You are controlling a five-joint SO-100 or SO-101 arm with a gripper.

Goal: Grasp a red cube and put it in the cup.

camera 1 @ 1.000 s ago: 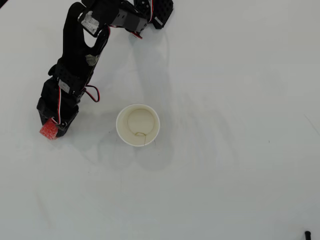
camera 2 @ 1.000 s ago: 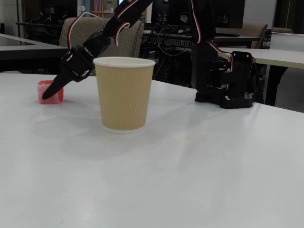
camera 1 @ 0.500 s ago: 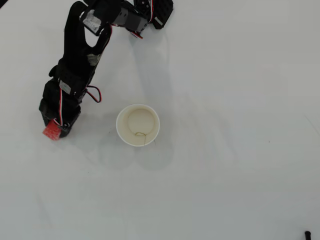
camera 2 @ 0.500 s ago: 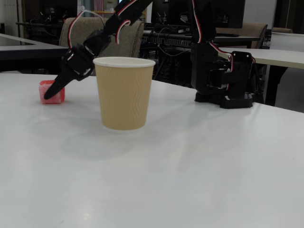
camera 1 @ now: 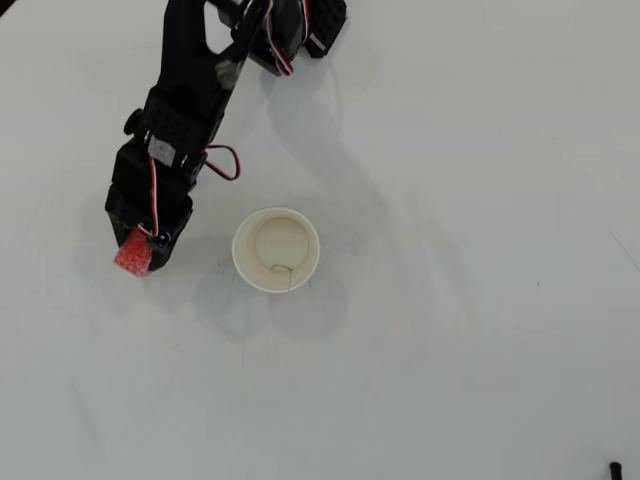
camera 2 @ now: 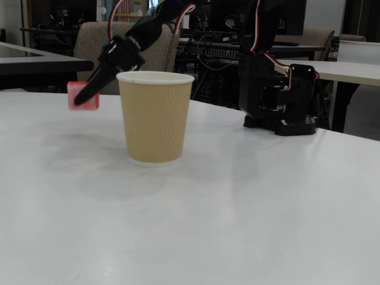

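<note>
Overhead view shows a white table (camera 1: 480,360) filling the picture, with the black arm (camera 1: 185,90) reaching from its base (camera 1: 310,25) at the top edge down toward the left of the cup (camera 1: 276,250). Fixed view sets the same base (camera 2: 279,101) behind and to the right of the cup (camera 2: 155,117), which stands upright on the table (camera 2: 237,225), tan and ribbed on the outside with a white rolled rim. From above, the inside of the cup is cream and holds nothing. The gripper (camera 1: 140,252) sits left of the cup, apart from it, its fingers closed on the red cube (camera 1: 130,254). From the side, the gripper (camera 2: 86,97) holds the red cube (camera 2: 82,97) clear of the table, left of the cup and just below rim level.
</note>
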